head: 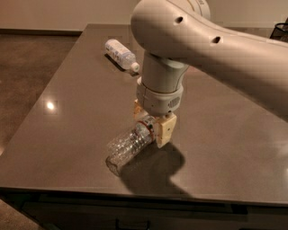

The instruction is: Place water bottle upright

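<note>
Hand (151, 129) closing around water bottle (127, 146) at its label end, near desk (67, 130) front. Bottle lies on its side, base toward the front-left, cap hidden. Grasp under way; tipping upright and release left. Second bottle (119, 54) lies well apart.

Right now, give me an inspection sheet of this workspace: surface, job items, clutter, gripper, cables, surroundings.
Surface: dark glossy table, with one light reflection near its left edge.
Job's things: water bottle, lying on its side, base toward the near edge, neck between the gripper's fingers.
Clutter: white-label bottle lying on its side at the far end of the table.
Grippers: gripper over the table's middle, pointing down, closing on the water bottle's neck.
Cables: nothing seen.
Surroundings: brown floor left of the table, pale wall behind.
</note>
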Controlling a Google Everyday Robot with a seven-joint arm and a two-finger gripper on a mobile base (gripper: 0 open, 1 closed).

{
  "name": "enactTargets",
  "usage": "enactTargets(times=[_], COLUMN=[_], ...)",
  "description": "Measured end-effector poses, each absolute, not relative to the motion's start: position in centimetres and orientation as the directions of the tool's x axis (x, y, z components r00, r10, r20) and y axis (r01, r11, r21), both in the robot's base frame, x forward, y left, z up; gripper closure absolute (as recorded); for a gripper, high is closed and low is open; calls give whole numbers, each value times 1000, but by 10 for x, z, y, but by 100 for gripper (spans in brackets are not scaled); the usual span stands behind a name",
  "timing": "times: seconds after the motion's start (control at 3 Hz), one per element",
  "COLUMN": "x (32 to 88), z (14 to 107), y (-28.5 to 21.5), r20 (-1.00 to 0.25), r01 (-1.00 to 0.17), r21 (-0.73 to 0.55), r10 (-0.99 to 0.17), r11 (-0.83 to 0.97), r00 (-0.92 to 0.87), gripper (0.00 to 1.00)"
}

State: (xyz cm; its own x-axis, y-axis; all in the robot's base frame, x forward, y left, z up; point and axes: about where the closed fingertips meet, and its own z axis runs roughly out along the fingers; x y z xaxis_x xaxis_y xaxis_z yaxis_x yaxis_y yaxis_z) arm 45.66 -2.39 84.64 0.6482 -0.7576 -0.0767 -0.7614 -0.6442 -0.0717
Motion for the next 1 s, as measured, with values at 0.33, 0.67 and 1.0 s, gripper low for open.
enactTargets(times=[0.33, 0.67, 1.0], x=[462, 469, 494], z=[854, 865, 898], y=[-26, -29, -41], r20=[-41, -17, 19], r01=[-768, -763, -737], r21=[-102, -143, -243], r10=[-768, -769, -763], r11=[-633, -630, -630], r00=[639, 639, 646], gripper=[72, 95, 100])
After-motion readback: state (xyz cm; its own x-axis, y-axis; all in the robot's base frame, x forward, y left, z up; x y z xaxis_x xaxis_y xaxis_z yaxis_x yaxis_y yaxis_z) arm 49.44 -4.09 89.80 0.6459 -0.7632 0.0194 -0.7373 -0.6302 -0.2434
